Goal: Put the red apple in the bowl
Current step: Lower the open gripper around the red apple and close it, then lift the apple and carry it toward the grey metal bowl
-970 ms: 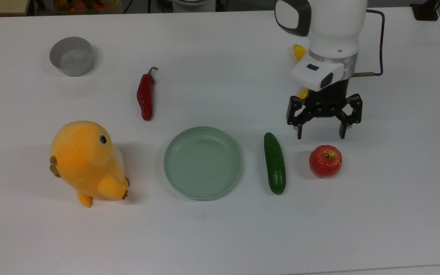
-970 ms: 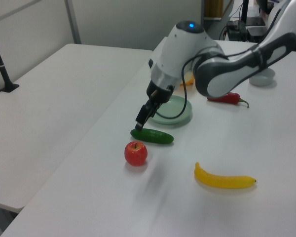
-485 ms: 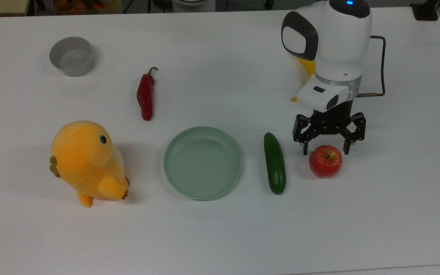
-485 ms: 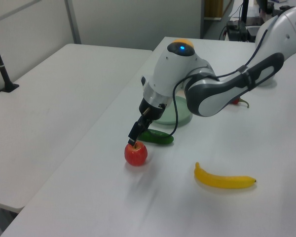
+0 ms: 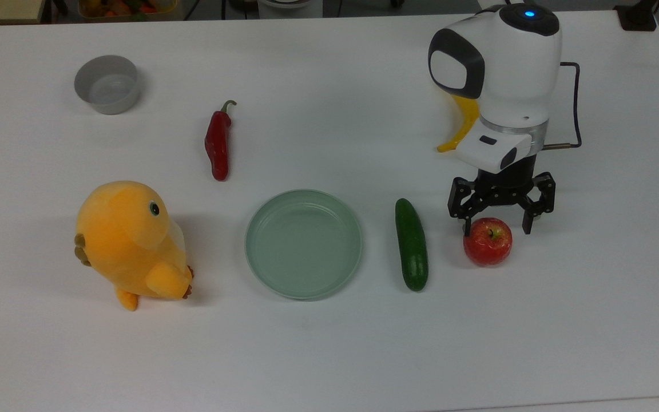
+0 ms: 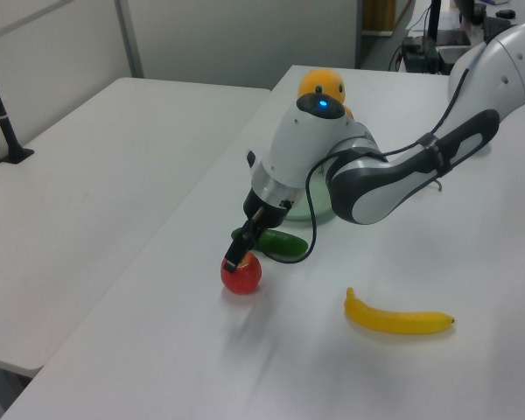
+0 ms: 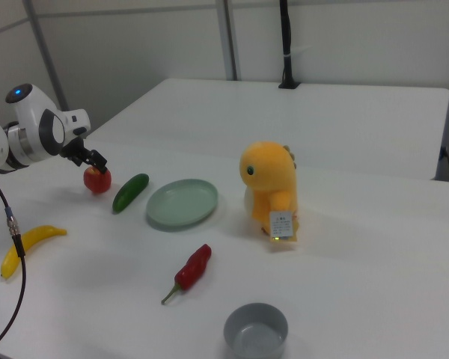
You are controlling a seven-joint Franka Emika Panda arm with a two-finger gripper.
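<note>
The red apple [image 5: 487, 241] sits on the white table [image 5: 329, 355] at the top view's right, just right of a cucumber. My gripper [image 5: 498, 229] is open and hangs over the apple's far side, one finger on each side of its top. In the left view the gripper [image 6: 236, 260] is right at the top of the apple [image 6: 241, 274]; I cannot tell whether they touch. The right view shows the apple [image 7: 97, 180] under the gripper [image 7: 92, 164]. The small grey bowl [image 5: 106, 84] stands empty at the top view's far left, and near the front in the right view [image 7: 256, 330].
A green cucumber [image 5: 411, 244] lies left of the apple, then a pale green dish [image 5: 303, 244], a red chili [image 5: 218, 143] and an orange plush toy [image 5: 129, 243]. A banana [image 5: 461, 123] lies partly behind the arm. The table edge [image 5: 592, 403] is near.
My gripper has moved toward the apple and lower, from behind it to straddling its top. It stays open. The apple has not moved.
</note>
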